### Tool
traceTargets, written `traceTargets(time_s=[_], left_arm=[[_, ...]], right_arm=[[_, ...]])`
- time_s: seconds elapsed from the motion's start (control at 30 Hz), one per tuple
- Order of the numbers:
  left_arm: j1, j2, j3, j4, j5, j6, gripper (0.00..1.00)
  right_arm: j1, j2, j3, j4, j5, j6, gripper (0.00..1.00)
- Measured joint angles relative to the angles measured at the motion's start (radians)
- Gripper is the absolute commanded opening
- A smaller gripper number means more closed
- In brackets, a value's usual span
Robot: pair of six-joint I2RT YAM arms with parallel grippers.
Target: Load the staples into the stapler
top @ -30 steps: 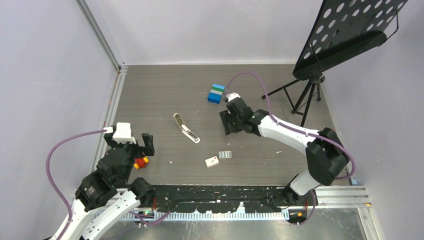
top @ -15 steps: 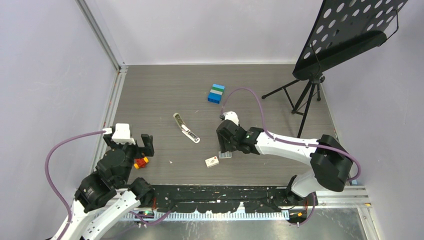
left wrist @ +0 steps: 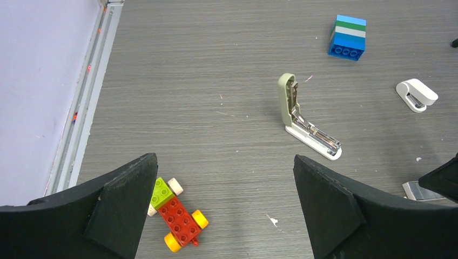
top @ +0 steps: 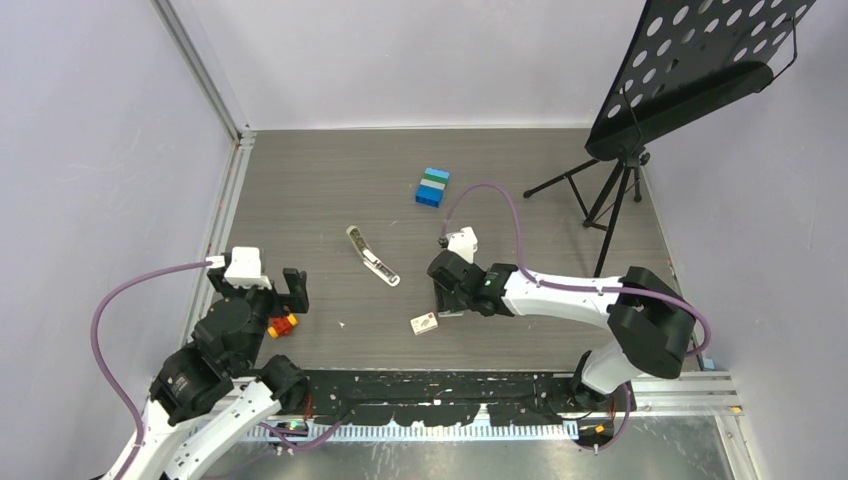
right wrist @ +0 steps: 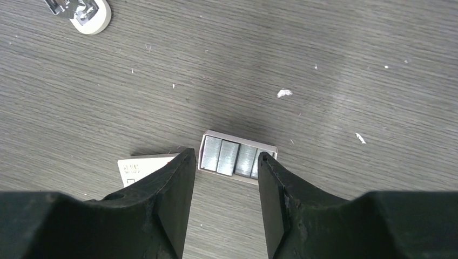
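Under the right claw (right wrist: 224, 159), on the counter (top: 320, 190), sit the staples (right wrist: 217, 154) in their tray: four silver strips, the fourth half hidden by a finger. The jaws straddle them at a middling gap, holding nothing. They would do best to centre on one strip and come down square, so it lifts without tipping the tray. One box (top: 424, 323) lies just beside; one stapler (top: 372, 256), hinged open, well apart. The left claw (left wrist: 224, 162) gapes wide, empty. Also one white tool (left wrist: 416, 95), one brick stack (top: 432, 187), one toy (left wrist: 178, 216), one stand (top: 690, 70).
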Motion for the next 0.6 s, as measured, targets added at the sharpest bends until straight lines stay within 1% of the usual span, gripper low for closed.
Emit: traceTargets(time_s=[0.23,0.4,0.6], left_arm=[[0.0,0.0,-0.004,0.002,0.0,0.0,1.0],[0.0,0.0,-0.005,0.002,0.0,0.0,1.0],[0.0,0.0,-0.006,0.004,0.001,0.0,1.0]], right_arm=[[0.004,0.044,0.0,0.019,-0.002,0.024,0.49],[0.006,0.063,0.0,0.034,-0.009,0.033,0.46],[0.008,0.089,0.0,0.046,-0.016,0.036,0.44]])
